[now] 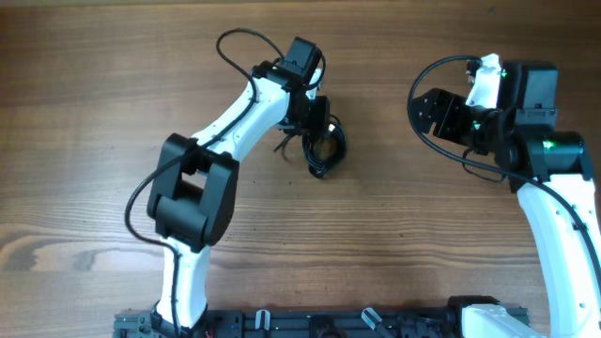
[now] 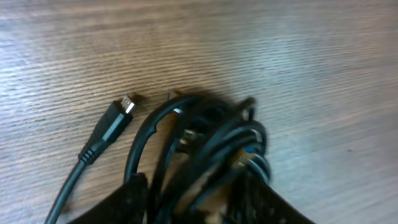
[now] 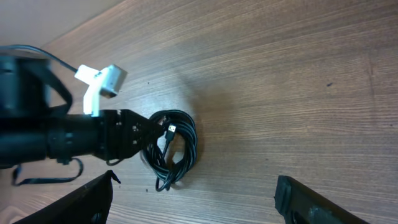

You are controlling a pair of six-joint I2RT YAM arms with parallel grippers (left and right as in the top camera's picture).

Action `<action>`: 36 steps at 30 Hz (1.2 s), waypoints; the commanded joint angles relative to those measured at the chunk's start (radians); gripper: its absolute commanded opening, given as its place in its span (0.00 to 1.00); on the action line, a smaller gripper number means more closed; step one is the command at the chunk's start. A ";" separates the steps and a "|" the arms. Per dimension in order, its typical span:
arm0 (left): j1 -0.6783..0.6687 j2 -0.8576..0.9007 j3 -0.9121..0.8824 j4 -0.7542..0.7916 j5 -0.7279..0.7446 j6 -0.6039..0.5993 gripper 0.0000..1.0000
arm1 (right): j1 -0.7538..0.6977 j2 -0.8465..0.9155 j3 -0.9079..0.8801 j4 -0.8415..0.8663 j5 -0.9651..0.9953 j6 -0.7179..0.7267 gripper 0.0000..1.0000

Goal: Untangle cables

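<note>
The cables (image 1: pixel 326 150) are a small bundle of thin black cords coiled on the wooden table (image 1: pixel 94 141), right of centre. My left gripper (image 1: pixel 317 131) reaches down onto the bundle. In the left wrist view its dark fingers (image 2: pixel 124 200) sit on both sides of the looped cords (image 2: pixel 211 137), and strands fill the gap between them. One plug end (image 2: pixel 118 121) lies loose on the wood to the left. My right gripper (image 1: pixel 427 108) hovers farther right, away from the bundle. Its fingers (image 3: pixel 317 205) stand wide apart with nothing between, and the cables (image 3: pixel 177 146) lie ahead of them.
The thicker black cables wired to the arms loop above the left wrist (image 1: pixel 239 42) and beside the right arm (image 1: pixel 418 94). A black rail (image 1: pixel 329 324) runs along the table's near edge. Bare wood lies between the two grippers.
</note>
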 commanded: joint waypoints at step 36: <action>0.059 -0.137 0.068 0.108 0.481 -1.248 0.04 | 0.006 0.039 0.006 0.116 -0.154 0.055 0.86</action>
